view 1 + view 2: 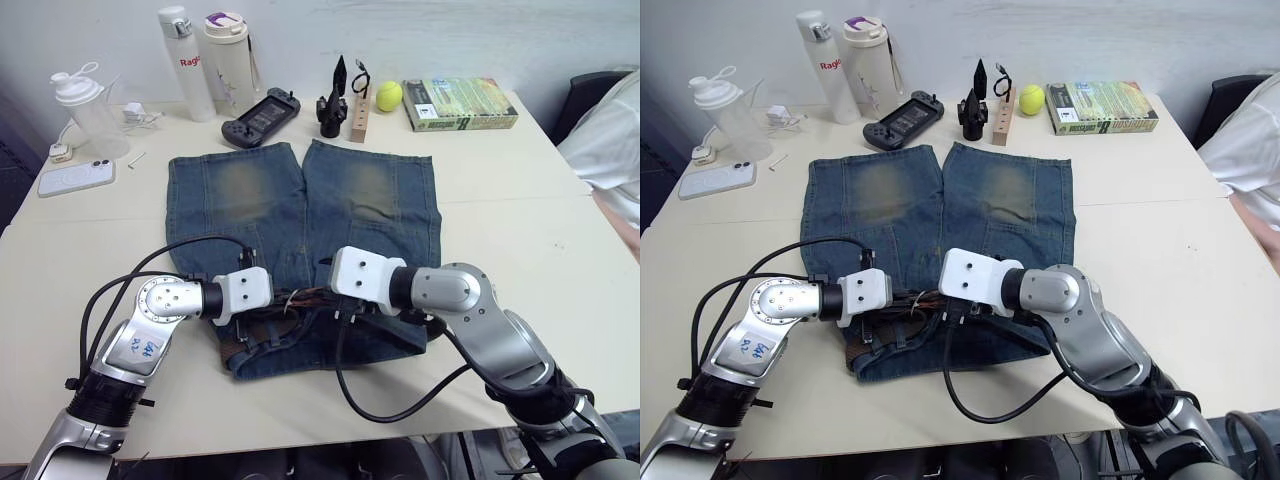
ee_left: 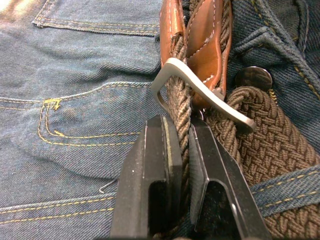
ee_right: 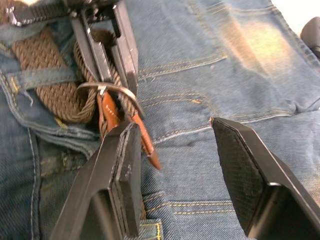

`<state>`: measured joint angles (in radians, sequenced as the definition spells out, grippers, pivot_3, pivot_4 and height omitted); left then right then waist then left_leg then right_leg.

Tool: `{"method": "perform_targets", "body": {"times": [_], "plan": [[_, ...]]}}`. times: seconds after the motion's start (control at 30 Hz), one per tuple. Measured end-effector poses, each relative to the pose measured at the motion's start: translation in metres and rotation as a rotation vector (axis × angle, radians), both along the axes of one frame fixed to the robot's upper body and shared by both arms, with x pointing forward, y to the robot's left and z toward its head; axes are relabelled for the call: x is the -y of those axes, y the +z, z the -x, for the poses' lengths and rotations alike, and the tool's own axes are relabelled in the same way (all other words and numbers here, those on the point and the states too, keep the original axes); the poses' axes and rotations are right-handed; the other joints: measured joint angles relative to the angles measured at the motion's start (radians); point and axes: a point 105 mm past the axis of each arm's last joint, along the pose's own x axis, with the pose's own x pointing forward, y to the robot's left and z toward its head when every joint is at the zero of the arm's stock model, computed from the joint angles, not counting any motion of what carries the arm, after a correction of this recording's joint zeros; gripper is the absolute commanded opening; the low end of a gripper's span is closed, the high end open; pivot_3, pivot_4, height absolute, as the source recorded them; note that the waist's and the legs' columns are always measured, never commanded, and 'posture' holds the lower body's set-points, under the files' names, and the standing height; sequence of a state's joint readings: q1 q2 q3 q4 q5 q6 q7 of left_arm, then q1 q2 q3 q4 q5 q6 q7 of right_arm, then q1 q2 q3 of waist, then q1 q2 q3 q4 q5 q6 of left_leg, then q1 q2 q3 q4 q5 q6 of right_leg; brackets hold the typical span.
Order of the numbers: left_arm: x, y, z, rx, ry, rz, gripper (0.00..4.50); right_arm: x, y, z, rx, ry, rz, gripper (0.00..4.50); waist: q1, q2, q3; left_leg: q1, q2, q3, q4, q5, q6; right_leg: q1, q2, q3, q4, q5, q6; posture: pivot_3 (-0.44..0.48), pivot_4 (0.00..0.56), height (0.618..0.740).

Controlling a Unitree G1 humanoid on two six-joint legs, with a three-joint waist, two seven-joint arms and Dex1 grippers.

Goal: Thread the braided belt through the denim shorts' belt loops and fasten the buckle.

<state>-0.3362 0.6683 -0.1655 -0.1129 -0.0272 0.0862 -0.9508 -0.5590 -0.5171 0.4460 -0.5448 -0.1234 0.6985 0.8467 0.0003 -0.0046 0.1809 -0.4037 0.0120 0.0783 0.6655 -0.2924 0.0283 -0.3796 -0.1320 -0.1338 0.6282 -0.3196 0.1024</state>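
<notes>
While the braided belt (image 2: pixel 280 145) already sits under a belt loop (image 2: pixel 285 187) at the denim shorts' (image 1: pixel 300 200) near waistband, the buckle (image 2: pixel 200 90) looks unfastened, left gripper (image 2: pixel 181 135) pinching the braid, right gripper (image 3: pixel 172 132) part open and empty

Brown braided belt (image 2: pixel 280 145), blue denim shorts (image 1: pixel 300 210)

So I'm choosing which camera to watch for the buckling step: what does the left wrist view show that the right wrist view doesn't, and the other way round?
Left wrist view: the left end effector shut on the braided belt just below the buckle, plus a metal button beside it.

Right wrist view: the right end effector open, its fingers straddling the belt's leather tip, and the faded patch on a leg.

Both: buckle, braided belt, left end effector's fingers, a belt loop over the belt, and the denim shorts.
</notes>
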Motion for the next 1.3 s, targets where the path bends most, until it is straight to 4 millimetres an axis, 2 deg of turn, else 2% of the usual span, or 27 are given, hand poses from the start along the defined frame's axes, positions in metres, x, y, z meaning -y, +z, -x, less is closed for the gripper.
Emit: {"method": "perform_targets", "body": {"times": [0.4, 0.47, 0.53, 0.63, 0.93, 1.0, 1.03, 1.17, 1.2, 1.3], "plan": [[0.001, 0.001, 0.001, 0.037, -0.020, -0.019, 0.34, -0.010, -0.018, -0.004, 0.042, 0.032, 0.061, 2.46, -0.001, 0.000, 0.000, 0.000, 0.000, 0.000, 0.000, 0.000, 0.000, 0.000, 0.000, 0.000, 0.000, 0.000, 0.000, 0.000, 0.150, 0.720], [0.001, 0.001, 0.001, 0.042, -0.023, -0.023, 0.34, -0.011, -0.019, -0.003, 0.046, 0.035, 0.065, 2.09, -0.001, 0.000, 0.000, 0.000, 0.000, 0.000, 0.000, 0.000, 0.000, 0.000, 0.000, 0.000, 0.000, 0.000, 0.000, 0.000, 0.150, 0.720], [0.001, 0.001, 0.001, 0.049, -0.026, -0.028, 0.34, -0.012, -0.020, -0.002, 0.045, 0.039, 0.069, 1.50, -0.001, 0.000, 0.000, 0.000, 0.000, 0.000, 0.000, 0.000, 0.000, 0.000, 0.000, 0.000, 0.000, 0.000, 0.000, 0.000, 0.150, 0.720], [0.001, 0.001, 0.000, 0.054, -0.019, -0.029, 0.34, -0.013, -0.023, 0.000, 0.030, 0.051, 0.077, 0.08, 0.000, 0.000, 0.000, 0.000, 0.000, 0.000, 0.000, 0.000, 0.000, 0.000, 0.000, 0.000, 0.000, 0.000, 0.000, 0.000, 0.150, 0.720], [0.001, 0.001, 0.000, 0.059, -0.020, -0.031, 0.34, -0.012, -0.026, 0.002, 0.019, 0.051, 0.075, 0.08, -0.001, 0.000, 0.000, 0.000, 0.000, 0.000, 0.000, 0.000, 0.000, 0.000, 0.000, 0.000, 0.000, 0.000, 0.000, 0.000, 0.150, 0.720], [0.001, 0.002, 0.000, 0.062, -0.023, -0.027, 0.98, -0.012, -0.026, 0.002, 0.017, 0.050, 0.073, 0.00, -0.001, 0.000, 0.000, 0.000, 0.000, 0.000, 0.000, 0.000, 0.000, 0.000, 0.000, 0.000, 0.000, 0.000, 0.000, 0.000, 0.150, 0.720], [0.002, 0.003, 0.000, 0.067, -0.026, -0.021, 1.16, -0.012, -0.027, 0.002, 0.015, 0.049, 0.073, 0.00, 0.000, 0.000, 0.000, 0.000, 0.000, 0.000, 0.000, 0.000, 0.000, 0.000, 0.000, 0.000, 0.000, 0.000, 0.000, 0.000, 0.150, 0.720], [-0.002, 0.010, -0.001, 0.026, 0.021, 0.072, 2.98, -0.012, -0.029, 0.004, 0.002, 0.051, 0.072, 0.00, -0.002, 0.000, 0.000, 0.000, 0.000, 0.000, 0.000, 0.000, 0.000, 0.000, 0.000, 0.000, 0.000, 0.000, 0.000, 0.000, 0.150, 0.720], [-0.003, 0.013, 0.000, 0.006, 0.041, 0.094, 3.31, -0.012, -0.029, 0.004, 0.000, 0.054, 0.071, 0.00, -0.002, 0.000, 0.000, 0.000, 0.000, 0.000, 0.000, 0.000, 0.000, 0.000, 0.000, 0.000, 0.000, 0.000, 0.000, 0.000, 0.150, 0.720], [-0.009, 0.022, 0.007, -0.060, 0.062, 0.165, 3.31, -0.011, -0.031, 0.005, -0.008, 0.050, 0.069, 0.00, -0.003, 0.000, 0.000, 0.000, 0.001, 0.000, 0.000, 0.000, 0.000, 0.000, 0.000, 0.000, 0.000, 0.000, 0.000, 0.000, 0.150, 0.720]]}}
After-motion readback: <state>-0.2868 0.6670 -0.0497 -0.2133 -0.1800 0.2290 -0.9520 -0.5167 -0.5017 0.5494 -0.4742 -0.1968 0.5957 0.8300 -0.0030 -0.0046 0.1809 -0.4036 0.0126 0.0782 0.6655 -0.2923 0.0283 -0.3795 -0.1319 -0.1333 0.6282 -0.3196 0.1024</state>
